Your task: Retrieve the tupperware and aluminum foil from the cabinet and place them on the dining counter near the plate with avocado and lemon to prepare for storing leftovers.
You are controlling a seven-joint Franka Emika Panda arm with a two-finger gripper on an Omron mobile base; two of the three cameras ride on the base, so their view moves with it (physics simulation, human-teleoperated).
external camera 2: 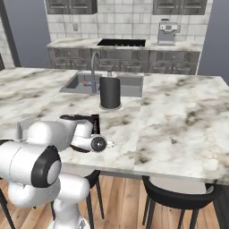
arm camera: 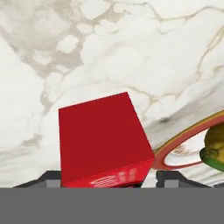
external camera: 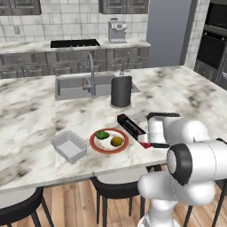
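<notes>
tupperware (external camera: 69, 146) – down at counter's (external camera: 186, 95) near edge beside plate (external camera: 109, 141) | aluminum foil (external camera: 131, 129) – lying just right of plate | tool (arm camera: 102, 181) astride foil's red end; grip unclear | both delivered, release left

2 base views flank the dining counter (external camera: 26, 133) — hand view close above.

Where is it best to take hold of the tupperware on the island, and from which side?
Grip one long wall of the tupperware from above, one finger inside and one outside. It stands open with no lid and looks too wide to span. The wall facing away from the plate seems safest.
</notes>
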